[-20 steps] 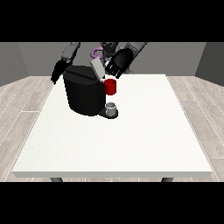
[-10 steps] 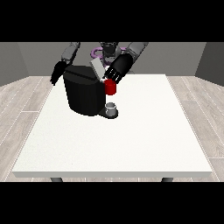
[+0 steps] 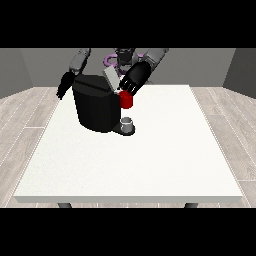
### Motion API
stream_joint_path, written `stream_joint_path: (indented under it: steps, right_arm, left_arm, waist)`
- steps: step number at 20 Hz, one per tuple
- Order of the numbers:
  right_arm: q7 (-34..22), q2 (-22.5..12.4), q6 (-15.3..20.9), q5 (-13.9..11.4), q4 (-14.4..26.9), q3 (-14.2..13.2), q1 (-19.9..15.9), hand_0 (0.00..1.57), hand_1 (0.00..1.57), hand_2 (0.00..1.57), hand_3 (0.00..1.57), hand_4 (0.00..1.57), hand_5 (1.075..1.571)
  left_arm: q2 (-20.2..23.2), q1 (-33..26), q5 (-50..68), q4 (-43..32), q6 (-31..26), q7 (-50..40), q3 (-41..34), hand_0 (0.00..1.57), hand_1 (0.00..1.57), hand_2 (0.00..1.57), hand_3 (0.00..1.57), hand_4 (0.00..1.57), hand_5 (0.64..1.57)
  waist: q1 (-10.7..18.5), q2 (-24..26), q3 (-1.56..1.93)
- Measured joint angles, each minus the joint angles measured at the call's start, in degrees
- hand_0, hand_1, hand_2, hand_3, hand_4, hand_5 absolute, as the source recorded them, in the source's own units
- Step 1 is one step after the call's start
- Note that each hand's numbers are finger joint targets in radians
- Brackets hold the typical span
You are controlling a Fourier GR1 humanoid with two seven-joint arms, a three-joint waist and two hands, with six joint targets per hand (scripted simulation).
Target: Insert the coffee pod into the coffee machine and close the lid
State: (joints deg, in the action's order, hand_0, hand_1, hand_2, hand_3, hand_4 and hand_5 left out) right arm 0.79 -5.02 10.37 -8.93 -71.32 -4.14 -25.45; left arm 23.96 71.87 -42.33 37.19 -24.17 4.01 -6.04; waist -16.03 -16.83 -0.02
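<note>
Hand at the view's right has dropped to just above the red pod holder of the coffee machine; we cannot tell its fingers' state. We judge pod insertion underway.

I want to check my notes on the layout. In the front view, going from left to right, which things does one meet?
Robot hand at the view's left → large black coffee machine → small grey cup on the machine's base → robot hand at the view's right → bare right part of the white table.

A black coffee machine stands on the white table.
</note>
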Motion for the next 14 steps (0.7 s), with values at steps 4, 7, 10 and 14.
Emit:
stream_joint_path:
  steps: [4, 7, 10, 14]
  right_arm:
    - [-1.2, 0.0, -0.2, 0.2, -0.7, 0.1, -0.9, 0.00, 0.00, 0.00, 0.00, 0.00, 1.571]
    - [0.0, -0.1, 0.2, -0.2, -0.2, 0.1, -0.9, 0.00, 0.00, 0.00, 0.00, 0.00, 1.571]
    - [0.0, 0.4, 0.6, 0.0, 0.1, -0.1, -1.2, 0.00, 0.00, 0.00, 0.00, 0.00, 1.571]
    - [0.7, 0.5, 0.7, -0.2, -0.1, 0.2, -1.4, 0.00, 0.00, 0.00, 0.00, 0.00, 1.571]
  left_arm:
    - [0.6, 0.4, -0.4, -0.7, 0.9, 0.3, -0.3, 1.21, 1.21, 1.24, 1.21, 0.36, 1.571]
    - [1.1, 1.3, -0.3, -0.6, 0.9, 1.0, -0.7, 1.20, 1.20, 1.22, 1.17, 0.36, 1.571]
    - [0.8, 1.5, -0.6, -0.5, 1.6, 1.5, -0.6, 1.18, 1.18, 1.20, 1.17, 0.35, 1.571]
    - [1.4, 1.8, -1.9, -0.2, 3.8, 1.7, -0.3, 1.21, 1.21, 1.23, 1.13, 0.00, 1.571]
  waist:
    - [-0.9, -0.4, -0.02]
    - [-0.7, -1.0, 0.00]
    - [-0.6, -0.9, 0.02]
    - [-1.2, -1.6, 0.03]
